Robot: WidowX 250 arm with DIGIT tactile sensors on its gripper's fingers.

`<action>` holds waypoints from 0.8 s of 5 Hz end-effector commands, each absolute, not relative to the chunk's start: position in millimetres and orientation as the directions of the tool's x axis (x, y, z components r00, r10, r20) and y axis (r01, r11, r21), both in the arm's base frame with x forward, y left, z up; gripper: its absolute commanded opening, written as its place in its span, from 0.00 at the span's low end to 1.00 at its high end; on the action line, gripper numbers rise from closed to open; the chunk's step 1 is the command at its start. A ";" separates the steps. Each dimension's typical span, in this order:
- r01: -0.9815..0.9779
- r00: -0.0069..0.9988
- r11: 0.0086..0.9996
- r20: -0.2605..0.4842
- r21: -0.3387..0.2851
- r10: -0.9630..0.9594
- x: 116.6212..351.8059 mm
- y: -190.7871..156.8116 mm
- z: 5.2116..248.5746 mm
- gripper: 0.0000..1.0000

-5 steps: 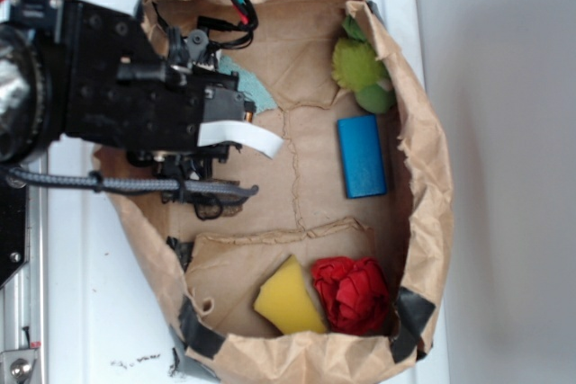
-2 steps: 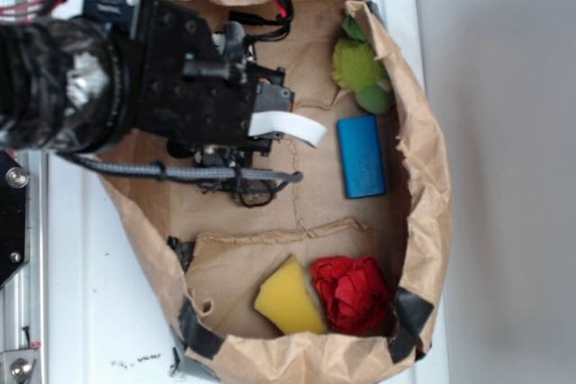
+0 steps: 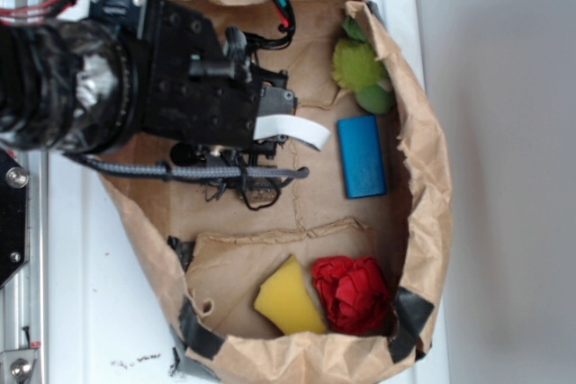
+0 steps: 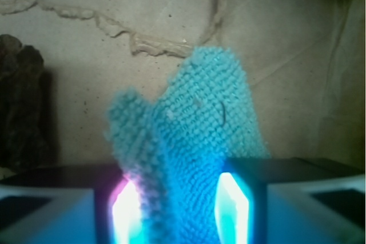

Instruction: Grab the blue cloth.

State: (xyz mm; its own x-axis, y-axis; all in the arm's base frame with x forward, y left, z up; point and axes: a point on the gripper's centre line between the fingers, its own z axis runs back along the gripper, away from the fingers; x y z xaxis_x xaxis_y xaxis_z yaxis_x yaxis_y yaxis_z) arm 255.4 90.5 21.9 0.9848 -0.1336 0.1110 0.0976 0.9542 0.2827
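In the wrist view the blue cloth, a pale teal fuzzy terry piece, stands bunched up between my two lit fingers and rises above them. My gripper is shut on it, the pads pressing the folded fabric from both sides. In the exterior view the black arm and gripper hang over the upper left of the brown paper floor, and they hide the cloth there.
All of this lies inside a torn brown paper bag with raised walls. A bright blue block sits right of the arm. A green fuzzy item lies at the top right. A yellow sponge and a red cloth lie at the bottom.
The arm has moved right over the bag floor, mostly in the first half second. The teal cloth that showed beside the gripper a second ago is now hidden under the arm.
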 end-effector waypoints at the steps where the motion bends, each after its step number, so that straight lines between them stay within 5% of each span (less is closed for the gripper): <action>1: 0.071 0.983 0.961 0.147 0.267 -0.113 261.2 96.1 49.6 0.00; 3: -0.001 0.991 0.977 0.128 0.211 -0.027 275.0 98.0 92.2 0.00; 4: -0.029 0.994 0.991 0.110 0.134 0.014 278.8 99.8 120.1 0.00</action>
State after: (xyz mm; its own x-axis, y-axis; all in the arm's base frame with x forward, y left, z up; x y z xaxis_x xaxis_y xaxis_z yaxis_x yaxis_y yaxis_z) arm 273.7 89.5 95.0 0.9995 -0.0067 0.0307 0.0032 0.9936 0.1127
